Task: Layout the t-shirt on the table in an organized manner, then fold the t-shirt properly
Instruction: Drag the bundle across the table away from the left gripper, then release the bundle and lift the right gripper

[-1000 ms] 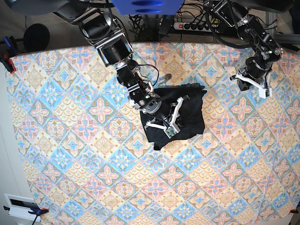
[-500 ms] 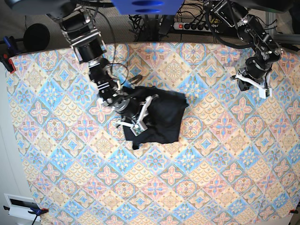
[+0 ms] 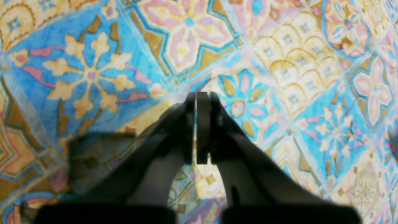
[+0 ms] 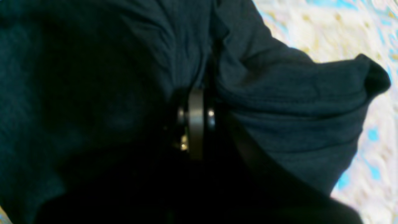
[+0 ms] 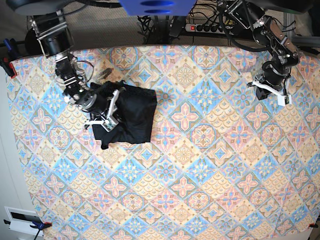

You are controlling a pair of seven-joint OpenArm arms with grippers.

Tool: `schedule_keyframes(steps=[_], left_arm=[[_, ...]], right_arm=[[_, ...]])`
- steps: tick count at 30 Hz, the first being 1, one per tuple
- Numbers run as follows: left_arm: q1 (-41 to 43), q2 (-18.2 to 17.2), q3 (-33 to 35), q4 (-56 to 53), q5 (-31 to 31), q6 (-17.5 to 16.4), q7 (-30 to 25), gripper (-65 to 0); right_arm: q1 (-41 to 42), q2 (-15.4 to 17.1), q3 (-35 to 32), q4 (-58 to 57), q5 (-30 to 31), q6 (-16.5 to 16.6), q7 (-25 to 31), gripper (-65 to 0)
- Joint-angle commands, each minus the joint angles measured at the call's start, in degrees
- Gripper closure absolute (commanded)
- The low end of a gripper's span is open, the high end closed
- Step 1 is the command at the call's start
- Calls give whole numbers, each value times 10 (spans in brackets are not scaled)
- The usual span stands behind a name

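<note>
Fabric fills my right wrist view — the t-shirt point(image 4: 279, 102) bunches in folds on both sides of my right gripper point(image 4: 196, 102), whose jaws are pinched together on a gathered ridge of cloth. Only a pale strip of the table point(image 4: 326, 37) shows past the hem, top right. Judging by the way the cloth puckers toward the jaws, the grip takes a thick pinch, not a single layer, prob. so the whole garment follows the arm.

In the base view the shirt is a compact, folded dark bundle on the table's left part, near the far edge, w/ my right gripper point(image 5: 107, 112) on its left side. It isn't spread out any more: no sleeves or collar can be told apart. I judge the task is near its end, the folding done and the shirt being moved aside to the left.

Farther off, my left gripper point(image 3: 198, 102) hangs over bare patterned cloth, jaws closed w/ only a hairline between them, holding nothing. In the base view it sits well apart from the shirt, at the far right point(image 5: 270, 87) — parked out of the way, I'd say, now that no second corner needs pulling.
</note>
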Motion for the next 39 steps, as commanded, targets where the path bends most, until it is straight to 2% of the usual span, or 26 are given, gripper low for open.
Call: schedule_keyframes(steps=[1, 3, 8, 16, 20, 26, 36, 39], left_arm=[[-5, -7, 0, 8, -11, -3, -10, 0], [-5, -7, 0, 8, -11, -3, -10, 0], [-5, -6, 0, 8, -12, -3, -10, 0], [-5, -9, 0, -36, -12, -3, -11, 0], [-5, -9, 0, -39, -12, -3, -11, 0], [-5, -9, 0, -39, -12, -3, -12, 0], [-5, -9, 0, -39, -12, -3, -12, 0], [-4, -9, 0, -39, -12, -3, -12, 0]], right_arm=[[-8, 28, 2, -10, -40, 2, -80, 0], [-8, 56, 2, -10, -40, 16, -80, 0], [-8, 117, 2, -11, -41, 19, -80, 0], [-5, 182, 3, -18, -42, 19, -78, 0], [-5, 213, 3, -28, -43, 19, -53, 0], [-5, 238, 3, -78, -44, 19, -24, 0], [-5, 239, 3, -94, -44, 17, 19, 0], [-5, 238, 46, -67, -43, 18, 21, 0]])
